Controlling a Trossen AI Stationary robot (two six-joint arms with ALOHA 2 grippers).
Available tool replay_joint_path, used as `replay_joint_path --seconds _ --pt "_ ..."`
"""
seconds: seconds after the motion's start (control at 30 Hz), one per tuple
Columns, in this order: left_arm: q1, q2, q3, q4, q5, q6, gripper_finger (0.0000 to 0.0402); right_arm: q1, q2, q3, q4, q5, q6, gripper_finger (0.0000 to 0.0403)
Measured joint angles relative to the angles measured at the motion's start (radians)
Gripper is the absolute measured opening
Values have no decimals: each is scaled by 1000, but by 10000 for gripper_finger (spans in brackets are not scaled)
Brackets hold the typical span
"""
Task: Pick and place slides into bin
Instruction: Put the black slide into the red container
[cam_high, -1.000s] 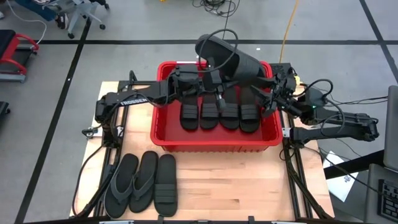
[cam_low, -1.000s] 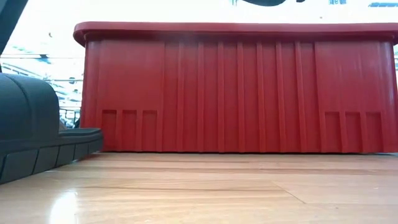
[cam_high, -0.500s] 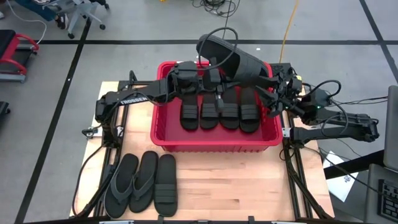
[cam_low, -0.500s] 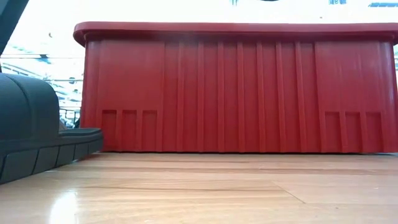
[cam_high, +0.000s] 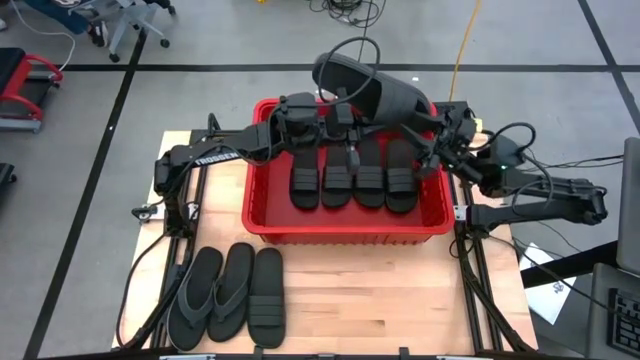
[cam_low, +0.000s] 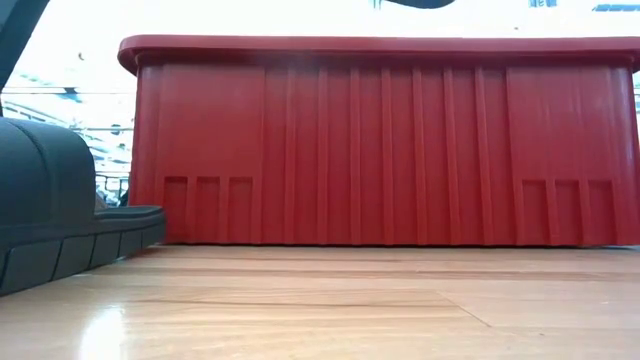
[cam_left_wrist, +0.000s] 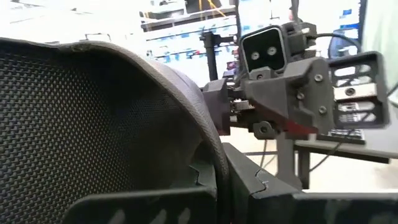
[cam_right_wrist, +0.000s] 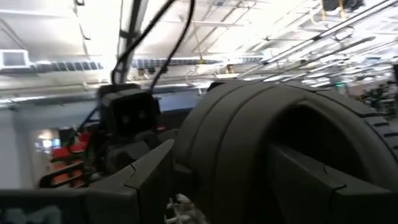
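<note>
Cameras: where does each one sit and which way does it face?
High view: overhead, straight down; both arms, left gripper holding one slide over the bin, right gripper part open at it.
Low view: table height, facing the bin's wall; no gripper visible.
Left wrist view: along the slide toward the right arm; own fingers in frame.
Right wrist view: mirrored, toward the left arm.
Shared: wrist views see the same slide.

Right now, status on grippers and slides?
Left gripper clamps one slide above the bin, right gripper is part open at it. Four inside, three on the table. Nothing blocking.

Two dark arms (cam_high: 215, 155), white lettering, looping black cables (cam_high: 352, 50).
</note>
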Motion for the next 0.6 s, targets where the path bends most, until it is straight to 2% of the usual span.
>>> replay_joint_path --seconds 0.23,0.37,0.47,0.6 --pt "0 -3 0 -15 -43 -11 0 -22 109 84 0 8 -62 235" --pt "0 -3 0 -36 -51 -17 0 -34 128 116 43 -37 -115 232" --pt "-5 -4 1 -78 -37 -22 0 -40 128 141 15 -49 -108 215" --pt "-6 -4 0 -98 -33 -22 0 -60 128 160 -58 -95 -85 168"
